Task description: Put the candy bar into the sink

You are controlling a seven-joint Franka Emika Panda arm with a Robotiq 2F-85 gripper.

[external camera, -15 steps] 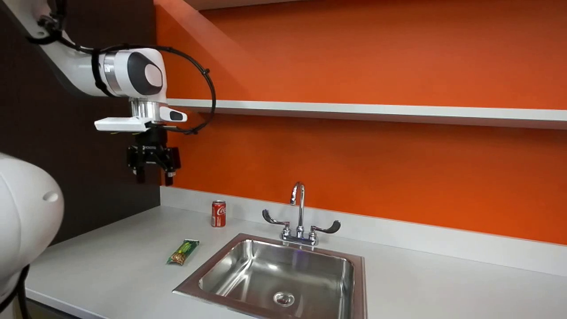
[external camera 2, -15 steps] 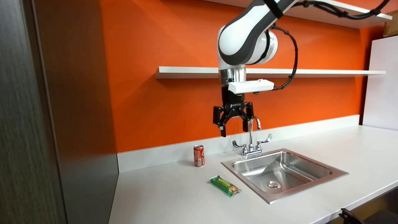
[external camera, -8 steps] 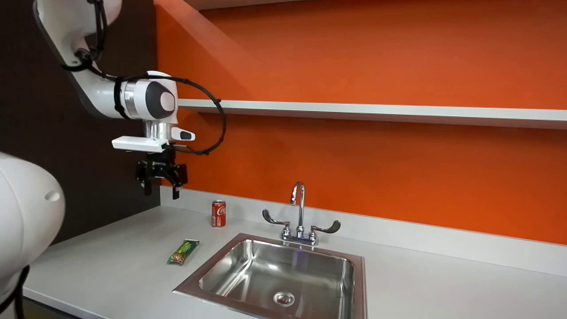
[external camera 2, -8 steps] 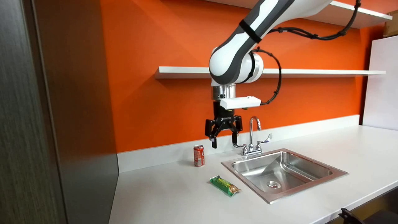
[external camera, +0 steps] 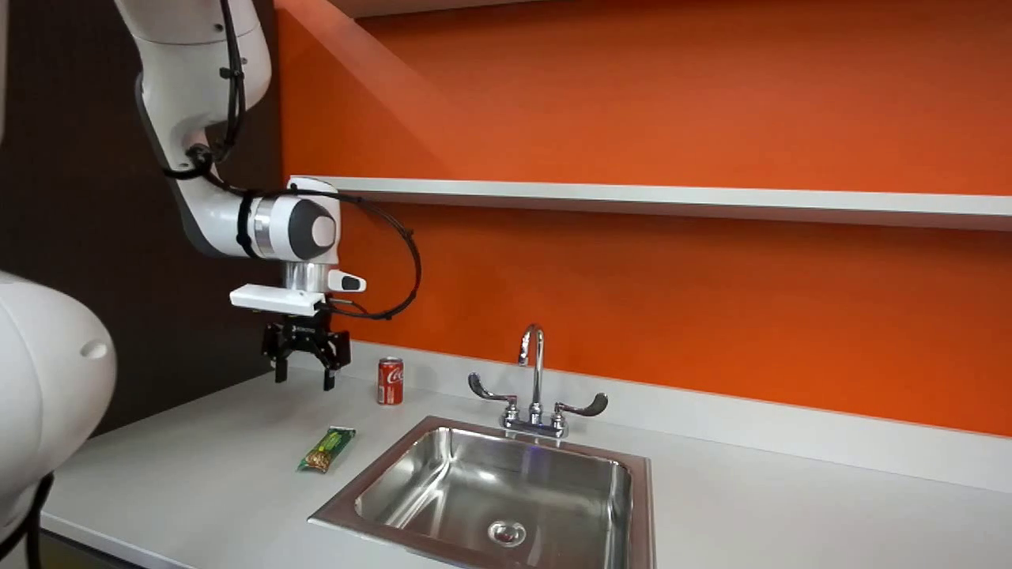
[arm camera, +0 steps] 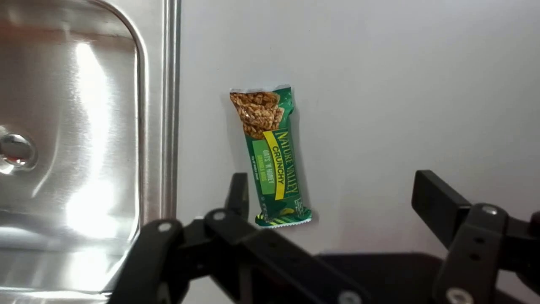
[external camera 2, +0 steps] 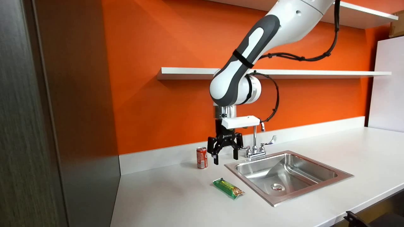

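The candy bar is a green wrapped bar lying flat on the counter beside the sink, in both exterior views point(external camera: 326, 450) point(external camera 2: 228, 188) and in the wrist view point(arm camera: 272, 156). The sink is a steel basin with a flat rim point(external camera: 385, 466) point(external camera 2: 252, 184); part of it shows at the left of the wrist view point(arm camera: 158, 84). My gripper point(external camera: 305, 379) point(external camera 2: 226, 158) points down, open and empty, above the counter behind the bar. In the wrist view, the fingers point(arm camera: 331, 194) are wide apart; the bar is nearer the left finger, with its lower end just right of it.
A red can point(external camera: 390, 382) point(external camera 2: 202, 157) stands on the counter near the back wall, close to the gripper. The chrome faucet point(external camera: 538, 379) rises behind the sink. A white shelf point(external camera: 632, 194) runs along the orange wall. A dark panel point(external camera: 182, 316) bounds the counter's end.
The arm and open gripper have come down steadily toward the counter, shifting a little to one side. The candy bar, the can and the sink have not moved.
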